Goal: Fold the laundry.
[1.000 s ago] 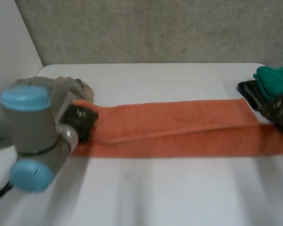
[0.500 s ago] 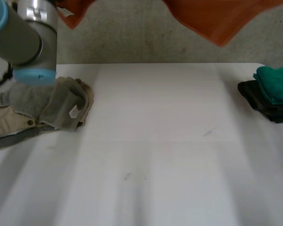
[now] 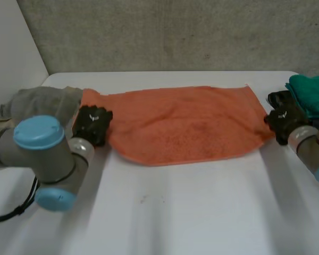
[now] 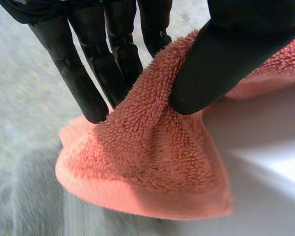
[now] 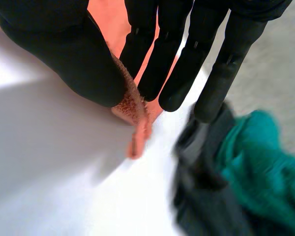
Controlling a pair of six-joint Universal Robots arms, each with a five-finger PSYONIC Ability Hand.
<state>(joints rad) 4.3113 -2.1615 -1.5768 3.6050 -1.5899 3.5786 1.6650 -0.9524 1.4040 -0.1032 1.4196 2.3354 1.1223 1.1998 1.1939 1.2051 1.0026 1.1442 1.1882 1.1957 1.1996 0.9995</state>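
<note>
I'm not seeing any words or numbers that can be read here. The left hand (image 3: 90, 129) is carrying a small white emblem (image 3: 94, 119) on its back, and the right hand (image 3: 285, 121) is wearing one like it, but both are looking too small to make out as letters or a brand.

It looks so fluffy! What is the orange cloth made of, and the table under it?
The orange cloth looks like terry towelling, probably cotton: the left wrist view shows tiny fuzzy loops, matt and soft. The white table looks hard and smooth with a faint sheen, maybe laminate or painted board; the look leaves that open.
</note>
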